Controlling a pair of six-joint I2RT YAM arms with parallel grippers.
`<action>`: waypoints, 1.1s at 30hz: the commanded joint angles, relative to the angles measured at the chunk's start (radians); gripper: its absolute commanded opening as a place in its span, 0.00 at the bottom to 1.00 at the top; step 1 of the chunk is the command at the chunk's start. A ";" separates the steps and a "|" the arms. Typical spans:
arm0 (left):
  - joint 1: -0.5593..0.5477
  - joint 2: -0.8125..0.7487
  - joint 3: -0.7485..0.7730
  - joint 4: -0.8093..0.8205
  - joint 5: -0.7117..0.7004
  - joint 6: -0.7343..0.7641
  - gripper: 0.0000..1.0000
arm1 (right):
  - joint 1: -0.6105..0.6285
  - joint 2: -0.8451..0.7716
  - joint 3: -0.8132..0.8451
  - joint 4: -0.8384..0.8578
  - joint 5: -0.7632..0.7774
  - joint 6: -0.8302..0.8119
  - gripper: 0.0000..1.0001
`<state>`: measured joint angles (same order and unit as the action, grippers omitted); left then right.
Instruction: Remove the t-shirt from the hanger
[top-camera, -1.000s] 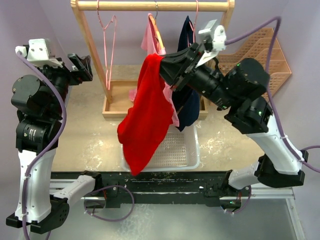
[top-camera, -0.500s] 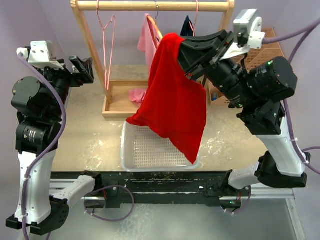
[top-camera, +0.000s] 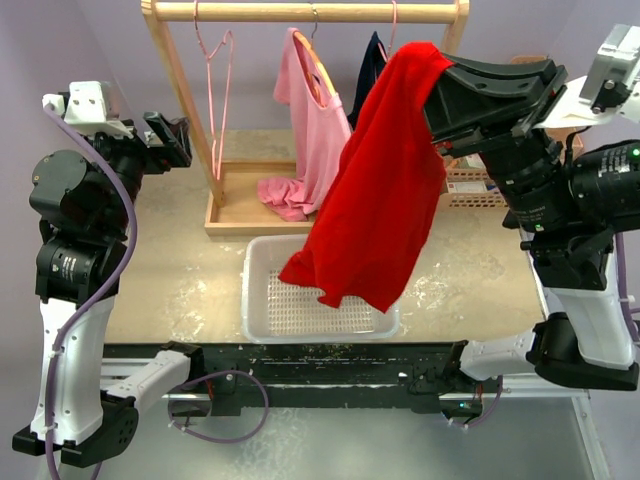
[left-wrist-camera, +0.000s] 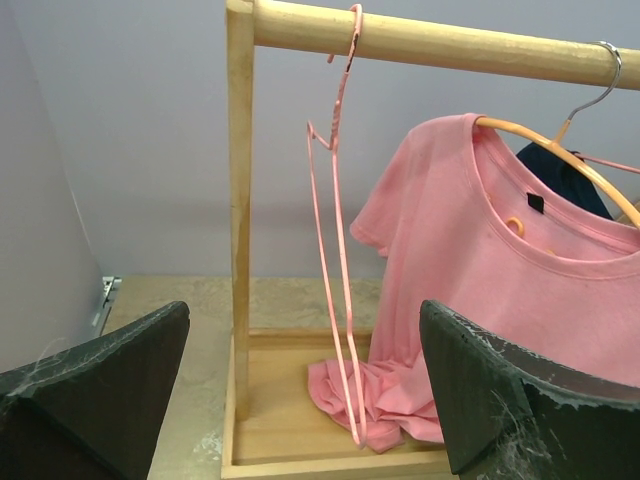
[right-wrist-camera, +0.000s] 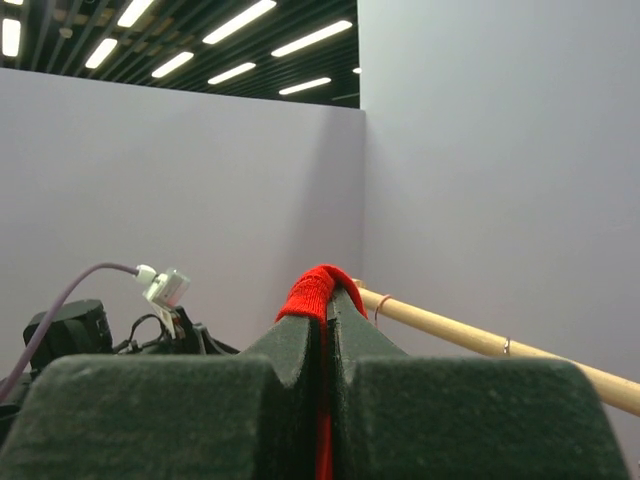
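Red shirt hangs free of any hanger, above the basket, a fold pinched between the right gripper's pressed-together fingers. Left gripper gapes wide, empty, facing the rack. Risk: that thin fold slips and the shirt drops outside the basket.

My top camera sat above and behind the arms, looking down at the round wooden clothes rail. The left wrist camera looked level and close between the left gripper's parted fingers at that rail and the pink cotton t-shirt, both shared with the top view. The right wrist camera pointed upward past the right gripper, catching the rail too.
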<state>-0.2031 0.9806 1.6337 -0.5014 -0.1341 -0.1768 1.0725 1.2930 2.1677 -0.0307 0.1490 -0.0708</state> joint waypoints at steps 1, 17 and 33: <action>0.006 -0.002 0.014 0.036 0.019 -0.012 0.99 | 0.004 -0.021 -0.027 0.115 0.032 -0.021 0.00; 0.007 -0.051 -0.071 0.021 0.056 -0.038 0.99 | 0.004 0.127 -0.112 0.101 -0.020 0.067 0.00; 0.007 -0.045 -0.119 0.051 0.138 -0.079 0.99 | 0.004 -0.228 -0.738 0.224 0.066 0.287 0.00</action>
<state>-0.2031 0.9298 1.5269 -0.5007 -0.0471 -0.2249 1.0729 1.2266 1.5410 0.0669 0.1158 0.1261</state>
